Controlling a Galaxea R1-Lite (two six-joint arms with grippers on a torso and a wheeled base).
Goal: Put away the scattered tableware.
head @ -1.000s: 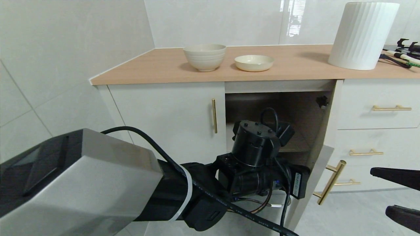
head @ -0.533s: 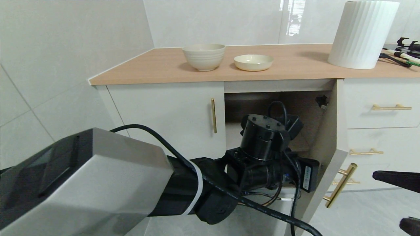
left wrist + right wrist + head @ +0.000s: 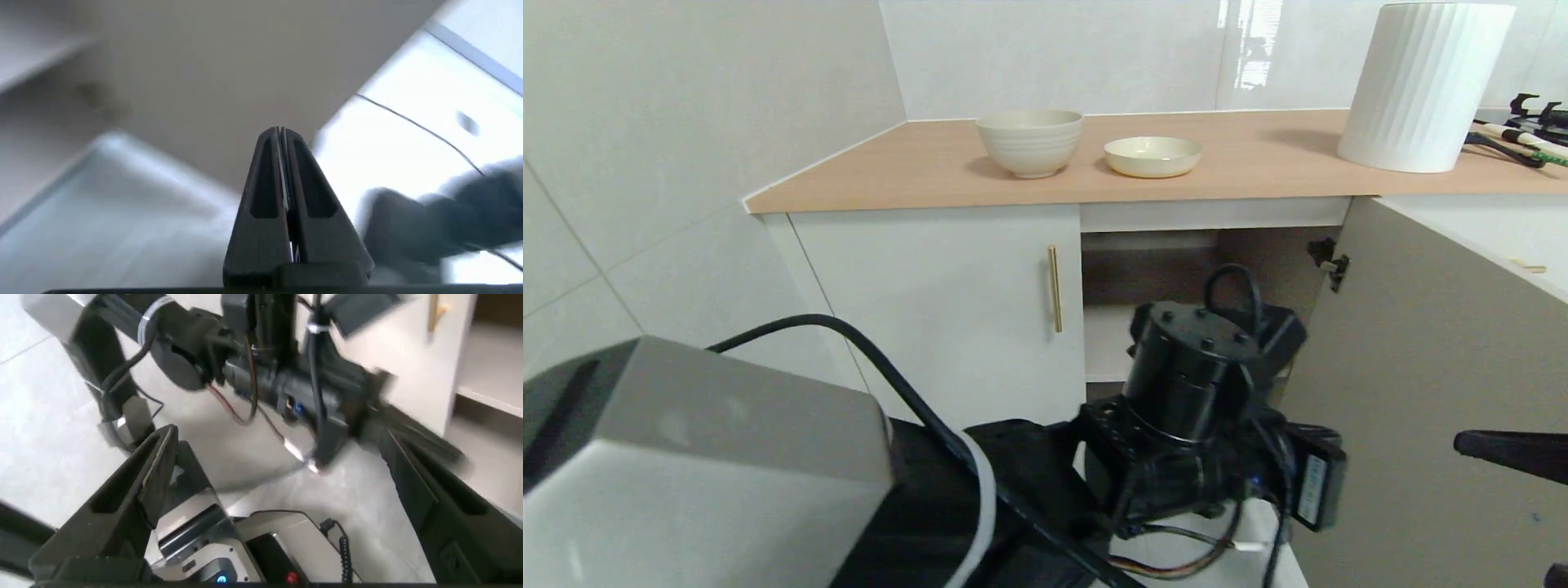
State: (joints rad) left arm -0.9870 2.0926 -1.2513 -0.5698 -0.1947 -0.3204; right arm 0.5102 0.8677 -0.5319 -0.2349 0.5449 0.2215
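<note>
A kitchen counter (image 3: 890, 175) runs across the upper half of the head view. On it, at upper centre, sit a deep cream bowl (image 3: 1030, 142) and, just to its right, a shallow cream dish (image 3: 1152, 156). The two are apart and nothing touches them. A tall ribbed white container (image 3: 1421, 86) stands at upper right. Below, the cupboard door (image 3: 1421, 392) stands wide open at right, baring a pale shelf (image 3: 1107, 343), likely so the tableware can go inside. The left arm's wrist hangs at lower centre, before the opening and near the door's inner face. The left gripper (image 3: 279, 139) is clenched, fingers pressed flat together on nothing, a form suited to nudging a door rather than grasping. The right gripper (image 3: 278, 437) is spread wide and empty, low at the right edge, seemingly ready for a first pick. Neither piece is stowed yet.
</note>
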